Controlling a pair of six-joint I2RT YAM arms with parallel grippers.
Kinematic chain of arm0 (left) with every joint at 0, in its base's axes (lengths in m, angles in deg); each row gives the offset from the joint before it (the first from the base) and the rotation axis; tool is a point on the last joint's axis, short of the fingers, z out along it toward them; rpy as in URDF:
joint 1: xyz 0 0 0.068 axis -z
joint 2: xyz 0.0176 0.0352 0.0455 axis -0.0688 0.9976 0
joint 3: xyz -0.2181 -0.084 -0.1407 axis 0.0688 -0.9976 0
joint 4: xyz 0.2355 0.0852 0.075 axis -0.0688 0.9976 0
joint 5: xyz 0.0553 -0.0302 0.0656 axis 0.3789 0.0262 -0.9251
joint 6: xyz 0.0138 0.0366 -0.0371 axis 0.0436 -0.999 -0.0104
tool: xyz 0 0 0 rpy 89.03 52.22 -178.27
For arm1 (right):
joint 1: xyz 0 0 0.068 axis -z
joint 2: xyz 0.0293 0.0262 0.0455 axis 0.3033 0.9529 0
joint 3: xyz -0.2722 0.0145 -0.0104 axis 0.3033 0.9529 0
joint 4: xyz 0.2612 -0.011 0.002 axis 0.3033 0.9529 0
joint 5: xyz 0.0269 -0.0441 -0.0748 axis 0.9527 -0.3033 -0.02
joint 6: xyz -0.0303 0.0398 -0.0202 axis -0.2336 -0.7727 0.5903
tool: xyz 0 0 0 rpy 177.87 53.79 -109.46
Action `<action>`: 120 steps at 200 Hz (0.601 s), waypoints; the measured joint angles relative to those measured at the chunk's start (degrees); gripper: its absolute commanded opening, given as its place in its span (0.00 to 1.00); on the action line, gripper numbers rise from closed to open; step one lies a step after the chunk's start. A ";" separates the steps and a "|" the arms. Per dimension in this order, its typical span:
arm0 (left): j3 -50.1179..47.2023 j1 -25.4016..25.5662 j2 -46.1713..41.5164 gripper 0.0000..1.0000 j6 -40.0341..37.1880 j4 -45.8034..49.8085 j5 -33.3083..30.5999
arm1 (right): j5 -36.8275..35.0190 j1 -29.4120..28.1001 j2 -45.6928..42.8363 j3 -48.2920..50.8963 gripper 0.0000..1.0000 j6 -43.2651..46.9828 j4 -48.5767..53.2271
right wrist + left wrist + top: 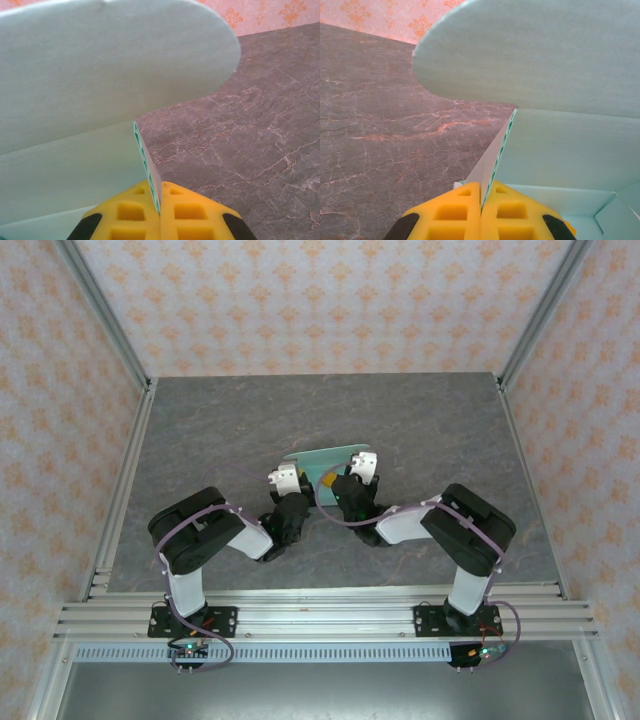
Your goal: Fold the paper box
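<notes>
Paper box (325, 458) sits on the tabletop (220, 430) between our two arms, partly formed, with a rounded flap (530, 50) raised over its far side. At the box's left side, our left hand (481, 202) is clenched on an upright side wall (492, 165), and the card shows edge-on between the yellow pads (452, 212). At the box's right side, our right hand (160, 202) is clamped on the opposite wall (147, 160) in the same way. We judge the card light and thin. A fluted core shows at its cut edge, so it should be stiff across a panel, bend only at creases, and dent under a hard pinch. Weighing so little, it will likely slide unless both sides are held. The best hold looks to be low on a wall, close to a crease, not on the loose flap.
</notes>
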 measured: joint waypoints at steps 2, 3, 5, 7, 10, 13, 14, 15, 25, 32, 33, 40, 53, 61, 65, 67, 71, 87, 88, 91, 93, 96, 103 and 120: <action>0.00 0.00 0.00 0.00 0.00 0.00 -0.02 | 0.00 0.00 -0.02 0.00 0.00 -0.02 0.09; 0.00 0.00 0.00 0.00 0.00 0.00 -0.02 | 0.00 0.00 -0.02 0.00 0.00 -0.02 0.17; 0.00 0.00 0.02 0.00 0.00 0.00 -0.02 | 0.04 0.00 -0.11 0.00 0.00 -0.02 0.26; 0.00 0.02 0.02 0.00 0.00 0.00 -0.02 | 0.04 0.00 -0.13 0.00 0.00 -0.02 0.33; 0.02 0.02 0.04 0.00 0.00 0.00 -0.04 | 0.04 0.00 -0.17 0.00 0.00 -0.04 0.52; 0.04 0.04 0.07 0.00 0.00 0.00 -0.07 | 0.07 0.00 -0.22 0.00 0.00 -0.04 0.68; 0.04 0.04 0.09 0.00 0.00 0.00 -0.07 | 0.04 0.00 -0.22 0.00 0.00 -0.09 0.74; 0.07 0.04 0.13 0.00 0.00 -0.02 -0.07 | 0.04 0.00 -0.22 0.00 0.00 -0.11 0.79; 0.22 0.04 0.26 0.00 0.00 -0.04 -0.22 | 0.00 -0.11 -0.24 -0.13 0.00 -0.50 1.20; 0.33 0.04 0.37 0.00 0.00 -0.04 -0.35 | -0.07 -0.20 -0.24 -0.24 0.00 -0.74 1.53; 0.33 0.04 0.37 0.00 0.02 -0.04 -0.37 | -0.09 -0.22 -0.24 -0.26 0.00 -0.81 1.55; 0.42 0.07 0.48 0.00 0.02 -0.04 -0.63 | -0.37 -0.44 -0.24 -0.44 0.00 -1.20 1.79; 0.50 0.09 0.52 0.00 0.04 -0.02 -1.31 | -1.22 -1.16 -0.24 -0.72 0.00 -2.14 2.34; 0.52 0.11 0.52 0.00 0.04 0.02 -1.75 | -1.75 -1.60 -0.22 -0.76 0.00 -2.93 2.73; 0.52 0.15 0.52 0.00 0.04 0.04 -1.92 | -1.97 -1.84 -0.22 -0.74 0.00 -3.41 2.99; 0.52 0.17 0.52 0.00 0.04 0.04 -1.97 | -2.03 -1.88 -0.22 -0.74 0.00 -3.58 3.08; 0.52 0.24 0.57 0.00 0.04 0.04 -2.08 | -2.21 -2.05 -0.22 -0.76 0.00 -4.13 3.39; 0.55 0.63 0.68 0.00 0.02 0.02 -2.69 | -2.62 -2.23 -0.22 -0.83 0.00 -6.14 4.42; 0.52 0.66 0.68 0.00 0.04 0.02 -2.73 | -2.64 -2.25 -0.22 -0.87 0.00 -6.38 4.55; 0.55 0.76 0.70 0.00 0.04 0.02 -2.89 | -2.71 -2.27 -0.22 -0.96 0.00 -6.78 4.76; 0.55 0.79 0.70 0.00 0.02 0.02 -2.93 | -2.78 -2.29 -0.22 -1.03 0.00 -7.04 4.96; 0.55 0.81 0.74 0.00 0.04 0.02 -3.08 | -2.89 -2.36 -0.22 -1.14 0.00 -7.50 5.18; 0.55 0.94 0.79 0.00 0.04 0.02 -3.28 | -3.08 -2.43 -0.22 -1.40 0.00 -8.41 5.70; 0.55 1.07 0.79 0.00 0.04 0.02 -3.54 | -3.48 -2.62 -0.22 -1.62 0.00 -11.08 6.78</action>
